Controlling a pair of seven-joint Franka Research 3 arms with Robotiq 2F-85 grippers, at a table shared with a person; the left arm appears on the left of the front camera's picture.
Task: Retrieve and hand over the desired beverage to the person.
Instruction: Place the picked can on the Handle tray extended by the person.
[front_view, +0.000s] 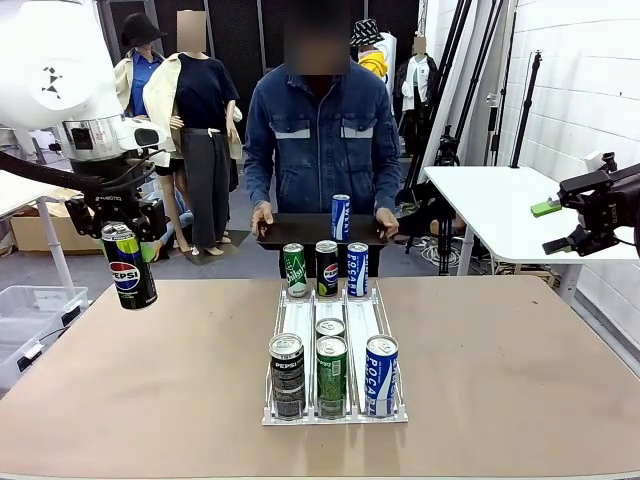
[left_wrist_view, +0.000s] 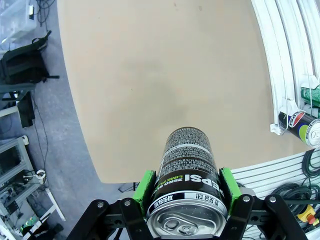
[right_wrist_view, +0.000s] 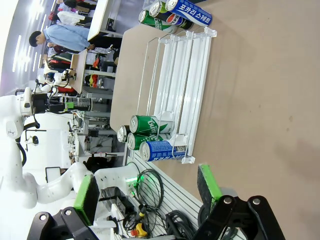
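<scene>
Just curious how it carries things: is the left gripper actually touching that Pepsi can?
Touching. In the left wrist view, both green pads of the left gripper press against opposite sides of the Pepsi can.

I see a black Pepsi can (front_view: 128, 267) with a blue-red logo and a lime-green band between green pads (left_wrist_view: 145, 189). On the tan desk (front_view: 520, 380), a white rack (front_view: 300, 322) holds black, green and blue-and-white cans. At twelve o'clock, the person (front_view: 322, 135) wears blue denim.
</scene>
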